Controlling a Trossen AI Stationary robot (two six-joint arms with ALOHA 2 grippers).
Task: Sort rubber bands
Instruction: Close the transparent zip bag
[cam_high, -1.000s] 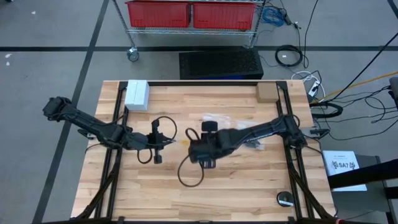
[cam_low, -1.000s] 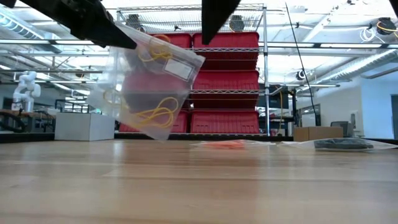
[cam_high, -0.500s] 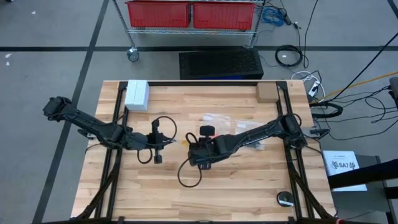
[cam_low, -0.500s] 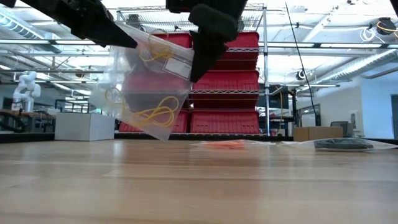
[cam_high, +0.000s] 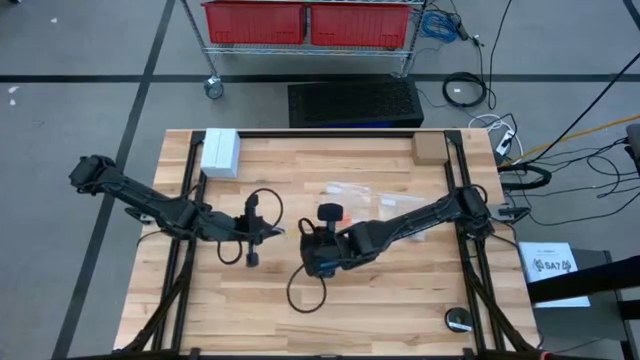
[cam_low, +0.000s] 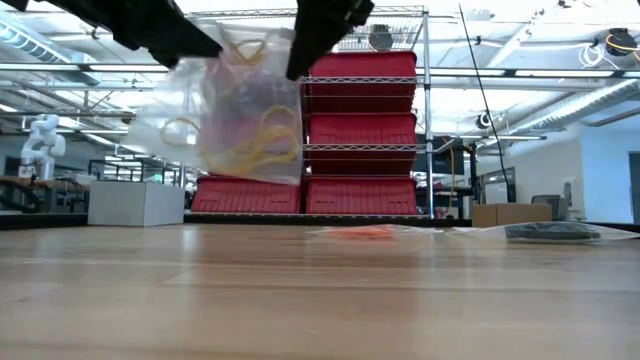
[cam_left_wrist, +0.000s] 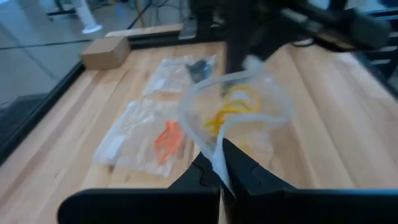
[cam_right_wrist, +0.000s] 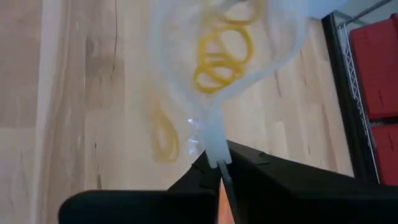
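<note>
Right tool (cam_low: 300, 62) moved in, now clamps clear bag (cam_low: 240, 110) edge; left tool (cam_low: 205, 48) pinches opposite edge.

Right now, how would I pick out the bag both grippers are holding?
Above the wooden table, between the left gripper and right gripper, hangs a clear plastic bag pinched by both. Unlike the bags lying flat, it is lifted and holds yellow rubber bands.

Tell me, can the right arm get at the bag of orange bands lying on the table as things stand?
Probably not yet. The right gripper is shut on the clear bag of yellow bands, held in the air together with the left gripper. The orange-band bag lies uncovered.
</note>
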